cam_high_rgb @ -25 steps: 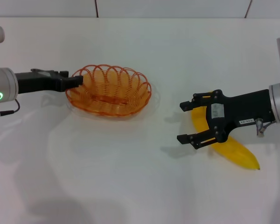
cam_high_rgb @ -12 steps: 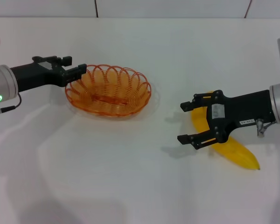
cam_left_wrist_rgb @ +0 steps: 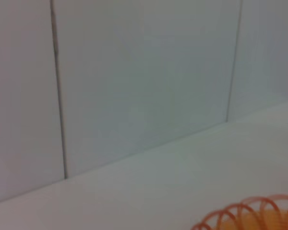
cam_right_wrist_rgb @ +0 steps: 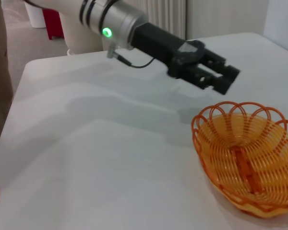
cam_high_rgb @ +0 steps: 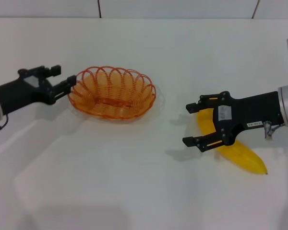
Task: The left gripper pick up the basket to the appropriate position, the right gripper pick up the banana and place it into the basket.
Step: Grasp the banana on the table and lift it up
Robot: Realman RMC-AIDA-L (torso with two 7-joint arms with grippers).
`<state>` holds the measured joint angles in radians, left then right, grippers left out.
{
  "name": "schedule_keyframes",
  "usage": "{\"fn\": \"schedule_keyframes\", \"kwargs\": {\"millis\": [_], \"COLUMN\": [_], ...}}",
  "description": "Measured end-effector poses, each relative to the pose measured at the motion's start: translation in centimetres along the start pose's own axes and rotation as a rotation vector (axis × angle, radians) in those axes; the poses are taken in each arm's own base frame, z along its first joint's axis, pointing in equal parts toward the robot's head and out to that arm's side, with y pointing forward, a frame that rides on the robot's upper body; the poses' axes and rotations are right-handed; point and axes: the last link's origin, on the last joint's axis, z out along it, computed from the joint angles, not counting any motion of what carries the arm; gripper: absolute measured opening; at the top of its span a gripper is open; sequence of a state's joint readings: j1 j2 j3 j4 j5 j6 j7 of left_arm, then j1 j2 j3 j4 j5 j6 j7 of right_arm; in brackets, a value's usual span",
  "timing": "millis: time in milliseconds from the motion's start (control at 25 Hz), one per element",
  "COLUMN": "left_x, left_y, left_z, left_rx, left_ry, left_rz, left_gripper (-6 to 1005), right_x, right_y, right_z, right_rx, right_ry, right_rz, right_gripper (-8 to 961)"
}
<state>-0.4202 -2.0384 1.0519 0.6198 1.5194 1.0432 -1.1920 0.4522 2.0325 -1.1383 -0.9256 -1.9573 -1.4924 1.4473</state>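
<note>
Drawn back from the rim since the earlier frames, the black two-fingered left gripper now sits just beside the left end of the shallow oval basket of orange wire loops, its fingers apart and holding nothing, apparently clear of the wire. That basket rests flat on the white table, well apart from the smooth bright yellow curved banana, which lies on the table at the right.

With the basket apparently placed, the step in hand looks like the banana pickup. The black right gripper with the white square sticker hovers over the banana's upper half, fingers spread wide, both fingertips to the left of the fruit. To do this well it should descend, get the fruit centred between the fingers, and close gently across the thick middle so the banana does not roll or slip.

Both forearms reach inward and tilt downward, the left one only slightly, toward the basket.
</note>
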Motion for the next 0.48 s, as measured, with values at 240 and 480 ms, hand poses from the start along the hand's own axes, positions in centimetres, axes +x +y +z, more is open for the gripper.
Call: {"fn": "schedule_keyframes", "kwargs": {"millis": [240, 480], "left_x": [-1.9, -3.5], "left_y": [0.6, 1.7], "left_z": [-1.8, -3.4], "left_rx": [-0.016, -0.049], "left_ry": [-0.010, -0.014], "left_rz": [-0.003, 0.010], "left_gripper": [535, 538], "right_x": [-0.1, -0.3], "right_y": [0.0, 0.0], "right_z": [0.0, 0.0], "right_rx": [-0.001, 0.001], "right_ry": [-0.003, -0.009], "right_rz": [-0.002, -0.006], "right_gripper": [889, 889]}}
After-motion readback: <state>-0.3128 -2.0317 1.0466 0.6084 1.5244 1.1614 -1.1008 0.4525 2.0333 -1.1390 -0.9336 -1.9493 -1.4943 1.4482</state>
